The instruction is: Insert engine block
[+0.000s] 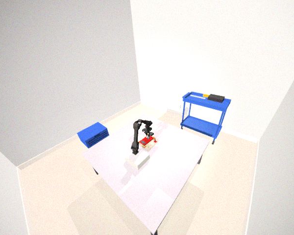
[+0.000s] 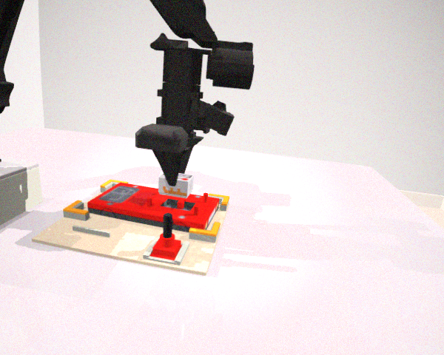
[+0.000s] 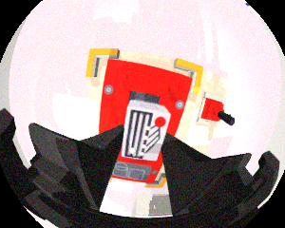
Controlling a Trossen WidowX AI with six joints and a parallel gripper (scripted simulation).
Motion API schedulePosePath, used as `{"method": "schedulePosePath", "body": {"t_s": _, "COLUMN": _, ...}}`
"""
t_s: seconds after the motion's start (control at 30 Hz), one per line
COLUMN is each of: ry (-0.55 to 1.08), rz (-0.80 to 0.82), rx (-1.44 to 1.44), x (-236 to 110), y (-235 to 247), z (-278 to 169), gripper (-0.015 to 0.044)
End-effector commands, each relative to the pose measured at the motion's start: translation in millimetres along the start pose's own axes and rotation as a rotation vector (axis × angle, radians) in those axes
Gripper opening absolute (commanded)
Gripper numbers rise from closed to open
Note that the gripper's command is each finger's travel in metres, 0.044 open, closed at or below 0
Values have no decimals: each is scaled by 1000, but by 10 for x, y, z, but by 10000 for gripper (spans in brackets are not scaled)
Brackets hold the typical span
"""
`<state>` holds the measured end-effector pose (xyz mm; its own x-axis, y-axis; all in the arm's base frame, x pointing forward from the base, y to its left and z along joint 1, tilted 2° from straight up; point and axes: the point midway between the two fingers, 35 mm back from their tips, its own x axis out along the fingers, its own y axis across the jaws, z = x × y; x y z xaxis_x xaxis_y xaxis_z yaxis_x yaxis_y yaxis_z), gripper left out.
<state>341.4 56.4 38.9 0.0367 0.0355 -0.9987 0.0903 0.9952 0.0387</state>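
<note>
My gripper (image 2: 172,182) (image 3: 142,142) (image 1: 147,135) is shut on the engine block (image 2: 176,185) (image 3: 144,128), a small white block with orange marks on its side and a red dot on top. It hangs a little above the red car body (image 2: 138,204) (image 3: 126,83) (image 1: 143,141), near the far edge of the dark square opening (image 2: 177,204). The car body lies flat on a tan board (image 2: 95,238) (image 3: 206,89) between orange corner brackets (image 2: 76,208). In the wrist view the block hides part of the opening.
A red base with a black upright lever (image 2: 167,240) (image 3: 218,113) stands on the board's front edge. A grey bar (image 2: 90,231) lies on the board. The arm's base box (image 2: 4,191) (image 1: 141,159) stands at the left. A blue cart (image 1: 205,113) and blue cabinet (image 1: 92,134) stand off the table.
</note>
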Motion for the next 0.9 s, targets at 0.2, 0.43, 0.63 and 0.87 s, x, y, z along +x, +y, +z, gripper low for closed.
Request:
{"method": "schedulePosePath", "body": {"t_s": 0.2, "ry": -6, "rz": -2, "rx": 89, "x": 6, "y": 23, "z": 30, "gripper": 159}}
{"method": "schedulePosePath", "body": {"t_s": 0.43, "ry": -6, "rz": -2, "rx": 89, "x": 6, "y": 23, "z": 30, "gripper": 159}}
{"method": "schedulePosePath", "body": {"t_s": 0.63, "ry": -6, "rz": -2, "rx": 61, "x": 6, "y": 23, "z": 30, "gripper": 159}}
{"method": "schedulePosePath", "body": {"t_s": 0.87, "ry": -6, "rz": -3, "rx": -75, "x": 6, "y": 24, "z": 30, "gripper": 159}}
